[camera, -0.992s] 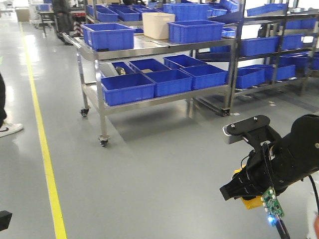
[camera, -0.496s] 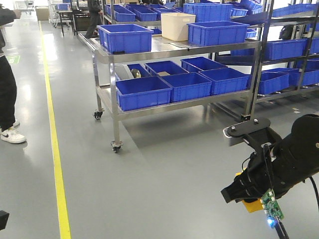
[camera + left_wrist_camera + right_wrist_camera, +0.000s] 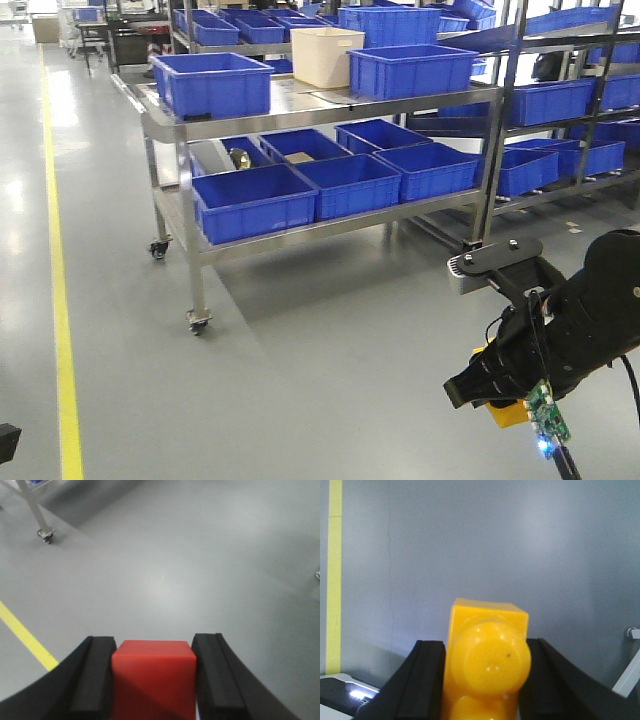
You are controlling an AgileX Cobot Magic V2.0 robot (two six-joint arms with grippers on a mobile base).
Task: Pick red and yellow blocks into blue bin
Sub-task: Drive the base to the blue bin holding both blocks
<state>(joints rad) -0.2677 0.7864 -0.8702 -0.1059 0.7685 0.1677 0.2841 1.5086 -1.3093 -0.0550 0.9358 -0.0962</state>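
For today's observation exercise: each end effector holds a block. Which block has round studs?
The yellow brick, held in the right end effector; the red cube in the left end effector has plain flat faces.

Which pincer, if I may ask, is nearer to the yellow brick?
Right: the right pincer grips the yellow brick itself; the left pincer holds the red cube, apart from it.

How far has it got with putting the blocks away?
Done: both blocks are picked up. In hand: the left gripper is shut on the red cube, the right gripper on the yellow brick. Left: dropping them into a blue bin; those in view sit on a cart ahead.
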